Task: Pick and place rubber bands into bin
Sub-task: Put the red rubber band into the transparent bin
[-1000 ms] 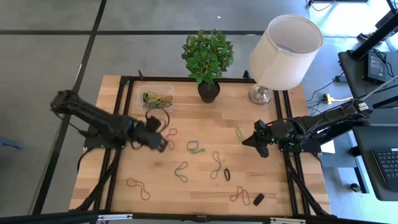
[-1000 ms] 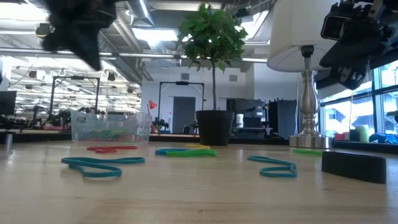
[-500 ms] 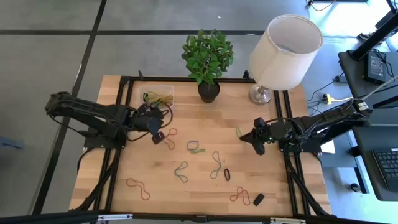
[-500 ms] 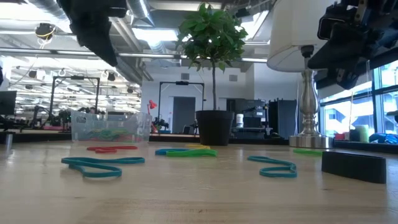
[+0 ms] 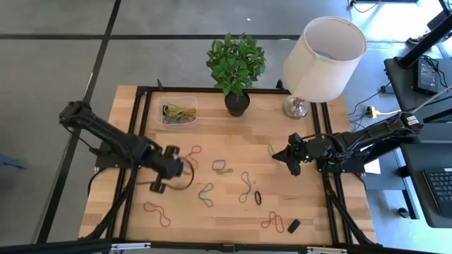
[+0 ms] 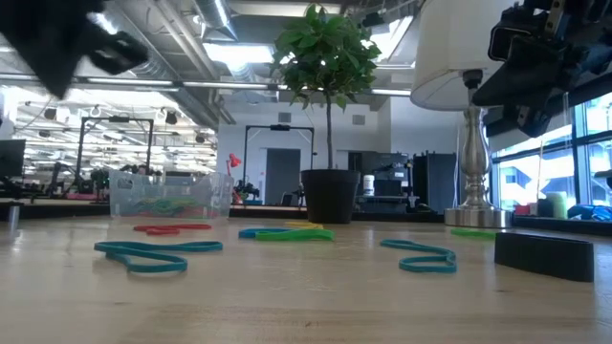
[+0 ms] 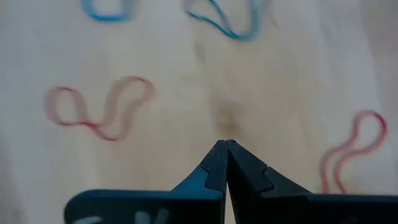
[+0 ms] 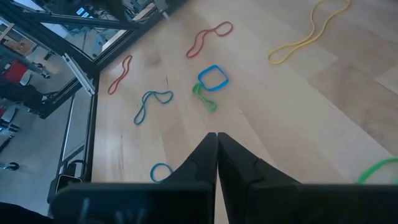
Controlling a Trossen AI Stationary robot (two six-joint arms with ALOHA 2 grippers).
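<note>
The left gripper (image 7: 225, 144), fingers pressed together and empty, hangs blurred over the bench (image 5: 318, 219) well short of the bin (image 5: 176, 111). Its rubber bands (image 5: 178, 111) blur together. The right gripper (image 8: 215, 135) is likewise closed, empty.

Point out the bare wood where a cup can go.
Free: the near left corner, below the red band, and the near right corner beyond the black block. Also the strip between the bin and plant pot. Crowded: mid-table, among the loose bands.
</note>
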